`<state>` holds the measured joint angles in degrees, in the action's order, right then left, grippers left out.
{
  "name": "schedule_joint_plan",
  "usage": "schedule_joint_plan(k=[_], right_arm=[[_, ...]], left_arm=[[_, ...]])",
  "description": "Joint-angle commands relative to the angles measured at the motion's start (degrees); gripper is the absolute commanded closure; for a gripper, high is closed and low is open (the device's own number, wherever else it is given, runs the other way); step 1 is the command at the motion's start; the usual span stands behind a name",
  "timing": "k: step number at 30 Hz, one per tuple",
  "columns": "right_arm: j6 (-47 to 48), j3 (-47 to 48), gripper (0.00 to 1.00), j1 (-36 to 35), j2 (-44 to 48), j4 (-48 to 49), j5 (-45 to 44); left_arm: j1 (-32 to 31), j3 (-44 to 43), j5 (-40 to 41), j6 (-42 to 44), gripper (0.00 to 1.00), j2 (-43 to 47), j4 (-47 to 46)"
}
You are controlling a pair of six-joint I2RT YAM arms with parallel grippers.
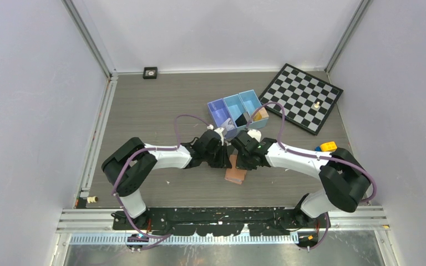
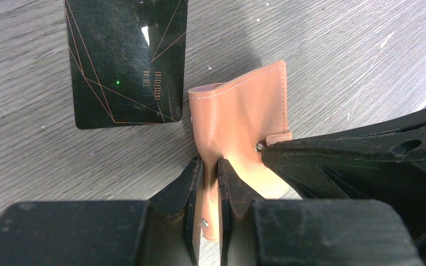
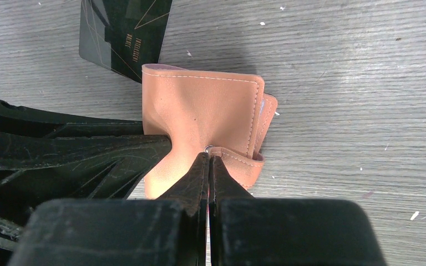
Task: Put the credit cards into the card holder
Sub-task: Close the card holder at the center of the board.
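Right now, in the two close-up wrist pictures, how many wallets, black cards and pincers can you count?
Card holder: 1
Credit card: 1
Pincers: 2, the left pincer and the right pincer, both shut on the card holder
Total: 4

light: bright, even, overhead | shadows: soft | glare: streak on credit card [image 2: 126,61] | focus: sharp
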<state>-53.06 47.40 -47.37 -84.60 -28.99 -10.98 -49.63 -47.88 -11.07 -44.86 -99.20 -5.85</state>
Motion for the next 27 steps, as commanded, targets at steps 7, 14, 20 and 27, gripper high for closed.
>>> schedule_joint_plan(k=[7,14,20,27], right_arm=[[0.2,1.3,1.00,1.0,-6.1,1.2,0.5],[-0.1,2.3,1.00,1.8,-8.7,0.5,1.3],[-0.6,2.4,0.99,2.6,-10.8,0.5,2.3],[-0.5,4.1,1.00,2.8,-13.2,-0.4,2.1]], left_arm=[[-0.8,1.3,0.8,0.8,1.00,-1.4,1.6],[-0.8,1.7,0.5,0.8,1.00,-1.5,1.1],[-0.8,2.2,0.0,0.3,1.00,-1.7,0.2],[-0.8,2.3,-0.8,0.1,1.00,-1.8,-0.3]])
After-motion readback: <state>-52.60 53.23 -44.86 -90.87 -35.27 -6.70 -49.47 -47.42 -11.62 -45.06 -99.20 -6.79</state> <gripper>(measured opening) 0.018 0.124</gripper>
